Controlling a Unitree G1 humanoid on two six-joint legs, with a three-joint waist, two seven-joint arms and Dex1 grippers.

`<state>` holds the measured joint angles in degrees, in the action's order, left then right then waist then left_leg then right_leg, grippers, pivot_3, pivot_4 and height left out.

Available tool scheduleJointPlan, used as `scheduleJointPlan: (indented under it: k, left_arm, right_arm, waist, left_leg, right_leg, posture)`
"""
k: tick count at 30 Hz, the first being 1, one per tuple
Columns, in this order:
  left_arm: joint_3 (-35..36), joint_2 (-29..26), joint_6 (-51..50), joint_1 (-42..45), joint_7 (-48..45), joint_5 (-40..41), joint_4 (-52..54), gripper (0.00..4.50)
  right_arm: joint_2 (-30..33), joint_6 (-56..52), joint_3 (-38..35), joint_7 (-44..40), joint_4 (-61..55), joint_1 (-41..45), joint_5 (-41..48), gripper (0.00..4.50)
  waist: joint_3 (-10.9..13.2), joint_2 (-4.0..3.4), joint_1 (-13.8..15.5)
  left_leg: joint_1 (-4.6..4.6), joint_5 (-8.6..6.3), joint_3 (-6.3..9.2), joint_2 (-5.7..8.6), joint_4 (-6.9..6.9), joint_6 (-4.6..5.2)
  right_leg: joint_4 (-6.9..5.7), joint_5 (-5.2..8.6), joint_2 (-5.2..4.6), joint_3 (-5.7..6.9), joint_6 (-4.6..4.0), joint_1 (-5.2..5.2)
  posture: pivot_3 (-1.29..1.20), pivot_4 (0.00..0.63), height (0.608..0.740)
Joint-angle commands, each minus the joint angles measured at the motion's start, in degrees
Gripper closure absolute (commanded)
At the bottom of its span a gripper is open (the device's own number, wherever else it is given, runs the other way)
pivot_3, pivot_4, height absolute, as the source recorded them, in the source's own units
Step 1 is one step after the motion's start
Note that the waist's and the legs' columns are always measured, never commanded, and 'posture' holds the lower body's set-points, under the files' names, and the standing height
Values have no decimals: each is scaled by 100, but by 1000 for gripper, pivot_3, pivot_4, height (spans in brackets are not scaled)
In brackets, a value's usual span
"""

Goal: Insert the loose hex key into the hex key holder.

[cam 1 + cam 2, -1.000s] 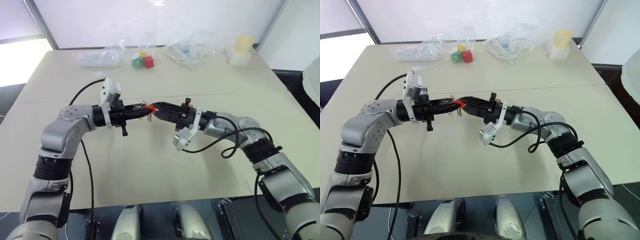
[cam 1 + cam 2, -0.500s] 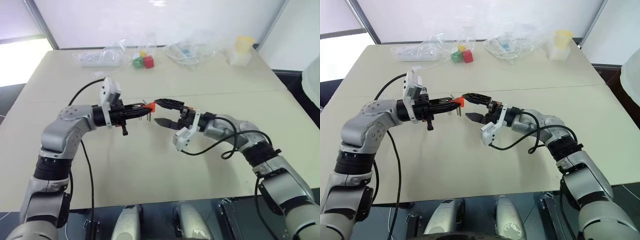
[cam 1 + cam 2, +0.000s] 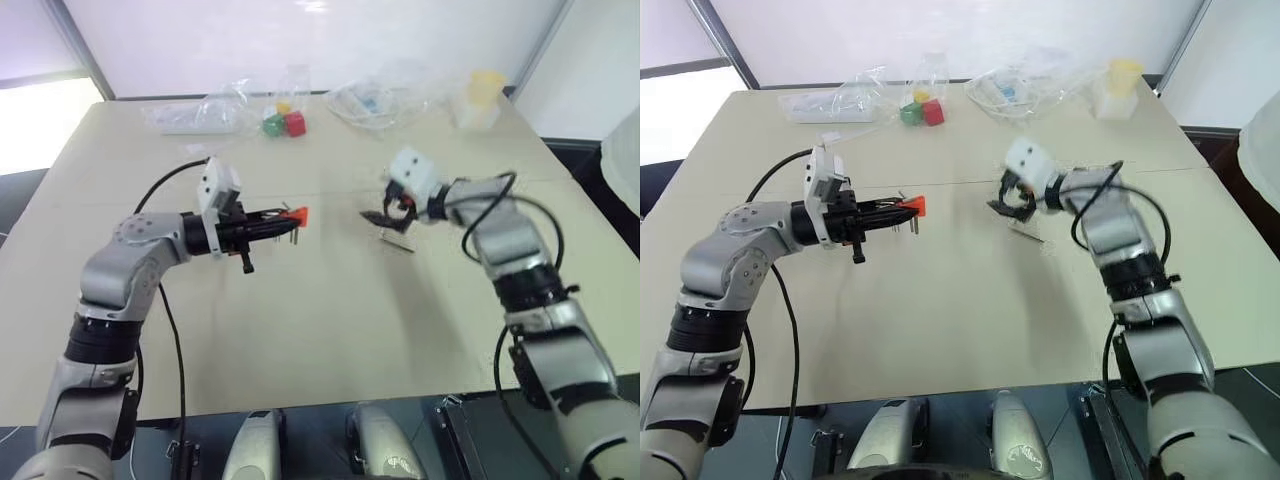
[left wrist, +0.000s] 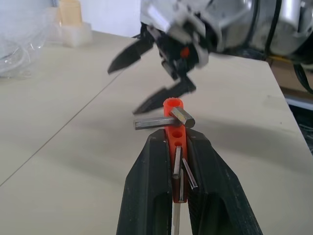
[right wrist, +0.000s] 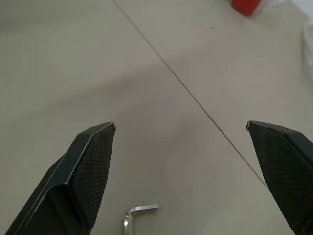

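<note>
**Thin grey L-shaped hex key lies on the table**

The loose hex key (image 5: 138, 213) rests flat on the beige table (image 3: 330, 320), right beneath the right gripper (image 5: 183, 171), jaws spread wide. The left gripper (image 4: 176, 166) is clamped on the small orange-red plastic hex key holder (image 4: 175, 129), held above the table.

Beige table (image 3: 300, 330) — white wall (image 3: 300, 45)

An orange-red hex key holder (image 4: 174, 132) with grey metal keys was seen between black fingers (image 4: 149, 196). A silvery-grey loose hex key (image 5: 138, 213) was seen on the beige table (image 3: 320, 320). Red and green blocks (image 3: 284, 124) were seen far off.
</note>
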<state>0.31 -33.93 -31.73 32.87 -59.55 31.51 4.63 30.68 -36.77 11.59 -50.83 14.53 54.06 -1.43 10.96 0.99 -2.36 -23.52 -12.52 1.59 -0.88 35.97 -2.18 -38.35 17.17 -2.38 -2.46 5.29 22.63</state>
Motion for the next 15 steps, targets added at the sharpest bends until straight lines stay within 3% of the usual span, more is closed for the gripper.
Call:
scheduleJointPlan:
  k: [1,8,15]
  left_arm:
    - [73,67,204,45,81,-32,153,4500]
    - [24,168,364,-44,176,-143,218,4500]
    - [48,173,379,-172,274,-153,356,4500]
  right_arm:
    - [92,-1126,111,-442,-157,462,261,50]
    - [542,-1938,1054,-1389,57,528,288,50]
    - [716,-1243,1396,-1410,689,427,-12,50]
  waist:
    - [0,0,16]
    - [0,0,86]
    - [0,0,116]
  left_leg:
    - [0,-1,0,1,0,1]
    - [-10,-3,-5,11,6,5]
    - [-10,-6,-9,9,7,11]
  right_leg:
    - [2,0,0,0,0,0]
    - [8,0,-9,0,1,2]
    - [9,-1,-6,-1,1,6]
  posture:
    - [0,150,740]
    - [0,150,740]
    - [0,150,740]
